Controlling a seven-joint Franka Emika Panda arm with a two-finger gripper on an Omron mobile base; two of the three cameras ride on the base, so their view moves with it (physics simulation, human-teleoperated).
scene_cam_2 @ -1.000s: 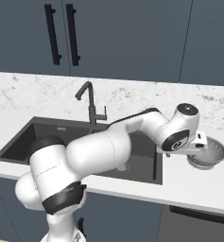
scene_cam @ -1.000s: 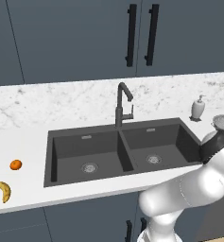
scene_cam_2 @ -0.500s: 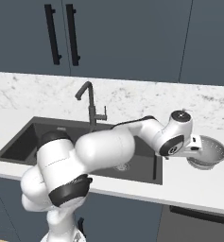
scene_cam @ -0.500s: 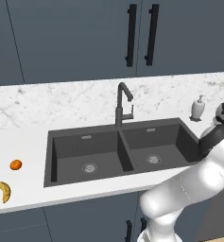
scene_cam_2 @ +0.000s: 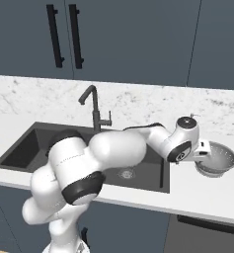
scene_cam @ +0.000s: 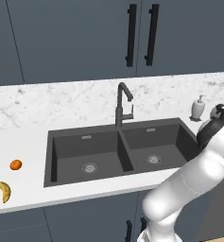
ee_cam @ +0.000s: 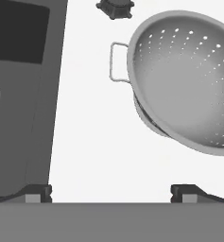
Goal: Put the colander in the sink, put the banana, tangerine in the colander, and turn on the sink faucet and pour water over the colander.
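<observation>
Pincer (ee_cam: pixel 111 191) wide open, empty, hovering over bare counter (ee_cam: pixel 94 142) between sink (ee_cam: pixel 19 94) and colander (ee_cam: pixel 186 80), which sits right of the basin. First step, I judge: reaching for the colander. Next: shift over its rim or handle (ee_cam: pixel 117 62), descend, close.

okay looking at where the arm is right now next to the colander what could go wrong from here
1. The open gripper sits off to the side of the colander, above bare counter; closing here would likely grab nothing.
2. The colander's side handle is thin, so a grasp there may slip or tip the bowl.
3. The colander rests close to the sink edge; a sideways nudge could knock it in askew.
</observation>
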